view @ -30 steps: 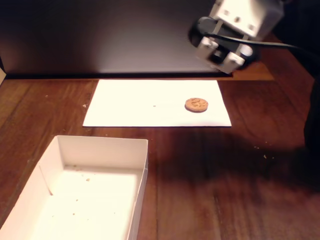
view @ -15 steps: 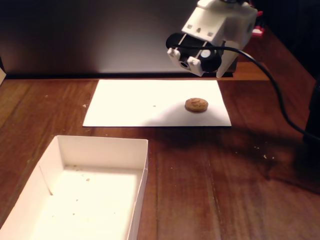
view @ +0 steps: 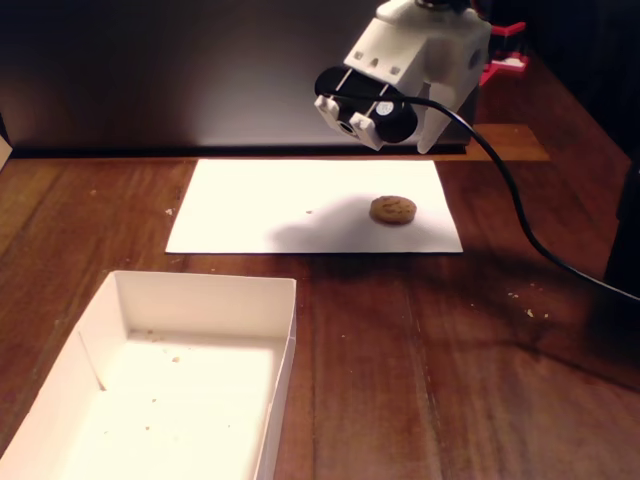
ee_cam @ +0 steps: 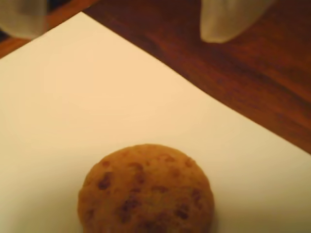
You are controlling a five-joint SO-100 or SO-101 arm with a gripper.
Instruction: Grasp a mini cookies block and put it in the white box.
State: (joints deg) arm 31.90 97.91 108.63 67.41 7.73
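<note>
The mini cookies block (view: pixel 393 209) is a small round tan cookie with dark specks, lying on the right part of a flat white paper sheet (view: pixel 290 205). In the wrist view the cookie (ee_cam: pixel 146 191) fills the bottom centre. My gripper (ee_cam: pixel 126 19) hangs above and behind it, open, with one blurred pale fingertip (ee_cam: pixel 228 19) at the top right and the other at the top left, nothing between them. In the fixed view the white gripper (view: pixel 428 135) hovers above the sheet's far right edge. The white box (view: pixel 205 290) stands at the front left, holding only crumbs.
A dark panel (view: pixel 180 70) rises behind the sheet. A black cable (view: pixel 520 220) trails from the arm across the right side of the wooden table (view: pixel 450 360). A red clamp (view: pixel 505 55) sits at the back right.
The arm has swung left and come lower, from the back right corner to a spot above the sheet near the cookie. Cookie and box have not moved.
</note>
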